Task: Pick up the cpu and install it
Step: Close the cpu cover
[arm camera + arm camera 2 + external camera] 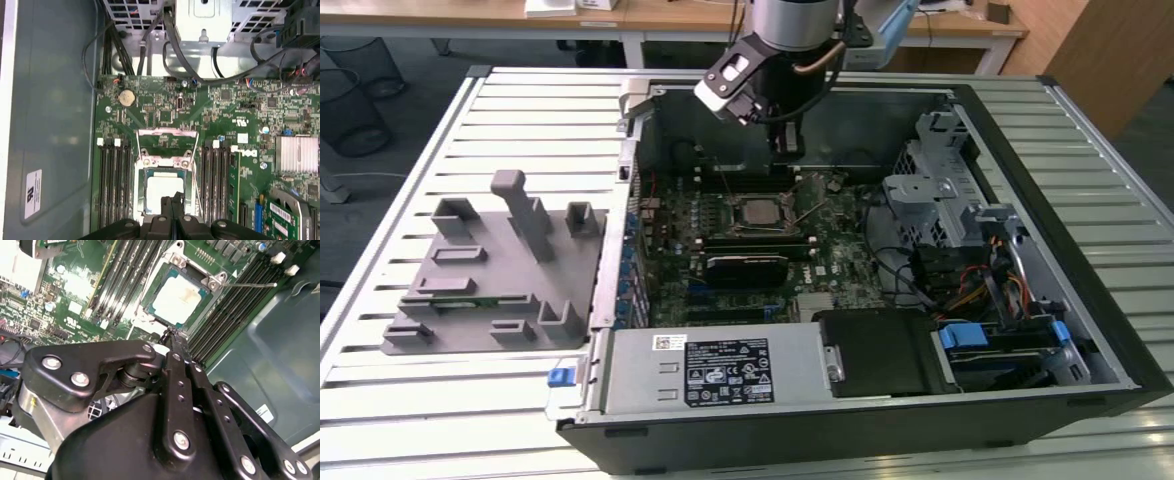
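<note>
The jaws are pressed together with nothing between them, their dark fingertips (172,204) meeting edge to edge in both wrist views. They hang from the arm (787,30) inside the open computer case (1107,330), which lies on its side on the slatted table (427,130).

Straight below the tips of the jaws the cpu (161,186) sits in its socket (176,264) on the green motherboard (240,110), silver top plate up. In the second wrist view the cpu (181,299) lies just past the fingertips, apart from them. The socket's metal load plate (167,134) is swung open, away from the jaws, and its wire lever (250,284) is raised.

Rows of black memory slots (112,180) flank the socket on both sides of the jaws. Further from the jaws on the board are a coin cell (127,97) and a finned heatsink (296,154).

Outside the case and well apart from the jaws, a grey plastic tray (467,290) with upright blocks rests on the table.
</note>
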Tool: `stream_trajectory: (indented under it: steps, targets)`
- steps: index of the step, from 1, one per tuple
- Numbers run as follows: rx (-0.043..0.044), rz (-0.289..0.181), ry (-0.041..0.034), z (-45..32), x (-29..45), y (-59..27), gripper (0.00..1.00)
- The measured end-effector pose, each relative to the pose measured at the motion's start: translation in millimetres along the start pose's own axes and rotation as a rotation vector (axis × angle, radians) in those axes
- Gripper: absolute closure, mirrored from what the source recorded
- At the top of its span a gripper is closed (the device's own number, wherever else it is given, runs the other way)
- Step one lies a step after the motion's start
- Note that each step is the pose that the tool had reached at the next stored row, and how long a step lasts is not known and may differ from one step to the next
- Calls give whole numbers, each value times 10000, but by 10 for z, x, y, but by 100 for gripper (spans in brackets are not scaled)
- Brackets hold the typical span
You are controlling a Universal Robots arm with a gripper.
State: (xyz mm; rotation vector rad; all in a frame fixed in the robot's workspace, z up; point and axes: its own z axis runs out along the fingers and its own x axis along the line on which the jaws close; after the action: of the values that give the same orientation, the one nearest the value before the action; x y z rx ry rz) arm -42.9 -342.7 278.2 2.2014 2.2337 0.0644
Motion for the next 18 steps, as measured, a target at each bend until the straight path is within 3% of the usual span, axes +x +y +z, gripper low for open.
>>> stream_trajectory:
  steps: [8, 11, 16, 18]
  targets:
    - [3, 1, 14, 0, -82, 15, 89]
    - [58, 3, 14, 1, -84, 44, 89]
    - [222, 7, 16, 1, -85, 114, 89]
    - [239, 7, 15, 2, -86, 132, 89]
